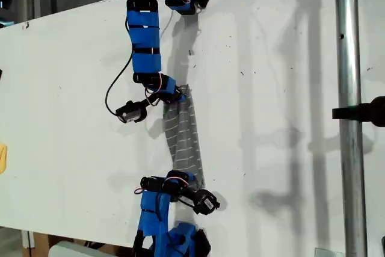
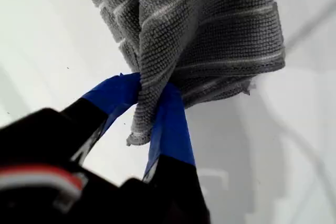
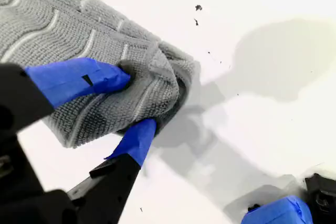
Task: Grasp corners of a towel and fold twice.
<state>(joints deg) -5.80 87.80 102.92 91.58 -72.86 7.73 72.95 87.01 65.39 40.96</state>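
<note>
The towel, grey with thin white stripes, is bunched into a narrow strip stretched between two blue arms on the white table. One arm's gripper holds its far end, and the other arm's gripper is part open around its near end. I cannot tell which arm is first. My first gripper is shut on a gathered corner of the towel, which hangs in folds off the table. My second gripper is part open around a folded corner of the towel close to the tabletop.
A metal pole with a black clamp stands at the exterior view's right. A yellow object sits at that view's left edge. A black cable loops beside the far arm. The table's near edge runs along the bottom.
</note>
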